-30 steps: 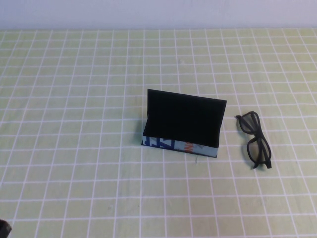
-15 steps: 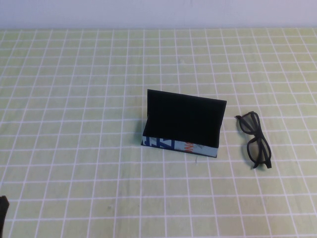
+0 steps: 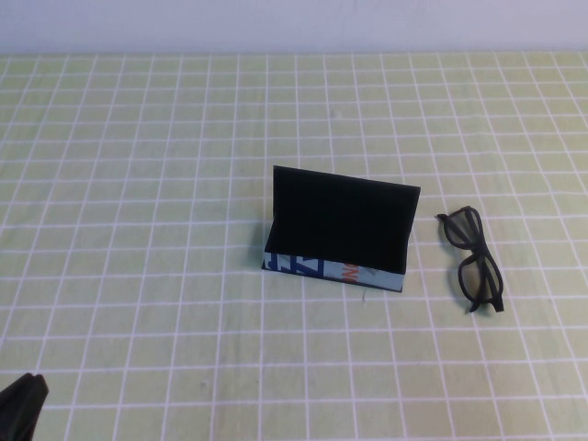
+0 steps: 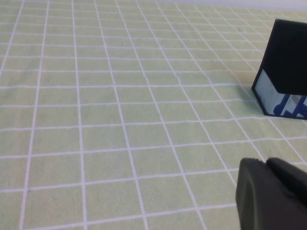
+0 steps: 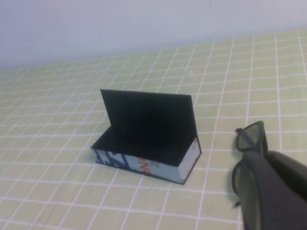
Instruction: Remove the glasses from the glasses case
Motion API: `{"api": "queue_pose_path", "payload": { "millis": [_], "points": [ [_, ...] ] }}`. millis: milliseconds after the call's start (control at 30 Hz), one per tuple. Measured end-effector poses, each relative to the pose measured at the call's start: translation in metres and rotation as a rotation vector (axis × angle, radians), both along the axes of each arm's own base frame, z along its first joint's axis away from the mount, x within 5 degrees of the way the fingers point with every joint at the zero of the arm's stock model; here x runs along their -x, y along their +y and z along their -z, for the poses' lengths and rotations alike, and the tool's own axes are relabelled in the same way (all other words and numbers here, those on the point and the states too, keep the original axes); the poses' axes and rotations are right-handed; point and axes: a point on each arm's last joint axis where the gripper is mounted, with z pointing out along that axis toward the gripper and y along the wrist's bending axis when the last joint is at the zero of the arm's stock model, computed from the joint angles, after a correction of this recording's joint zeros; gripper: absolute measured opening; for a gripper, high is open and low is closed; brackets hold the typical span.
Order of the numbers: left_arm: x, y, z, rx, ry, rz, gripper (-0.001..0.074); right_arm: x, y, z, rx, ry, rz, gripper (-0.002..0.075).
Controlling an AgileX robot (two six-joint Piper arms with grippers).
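While left gripper (image 3: 20, 404) and right gripper (image 5: 271, 189) wait, black glasses (image 3: 473, 260) lie folded.

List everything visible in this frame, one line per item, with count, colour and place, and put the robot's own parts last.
black rectangular glasses case with light blue printed front strip: one, black, mid-table, flap lid standing open, inside looks empty in the right wrist view.
black thick-framed plastic glasses: one pair, black, flat on the cloth to the robot's right of the case, apart from it.
green tablecloth with white grid lines: one, pale green, covering the table.
pale wall: one, whitish, behind the table's far edge.
left gripper: one, black, at the near left corner of the high view, well short of the case.
right gripper: one, black, shut, seen only in the right wrist view, well short of the glasses.
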Motion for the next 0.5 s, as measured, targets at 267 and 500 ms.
{"api": "queue_pose_path", "payload": {
  "millis": [267, 500],
  "points": [
    [0.000, 0.000, 0.000, 0.000, 0.000, 0.001, -0.0004, -0.001, -0.006, 0.008, 0.094, -0.052, 0.058, -0.0016],
    [0.000, 0.000, 0.000, -0.002, 0.000, 0.004, -0.0004, 0.013, -0.022, 0.034, 0.093, -0.196, 0.234, -0.0016]
  ]
}}
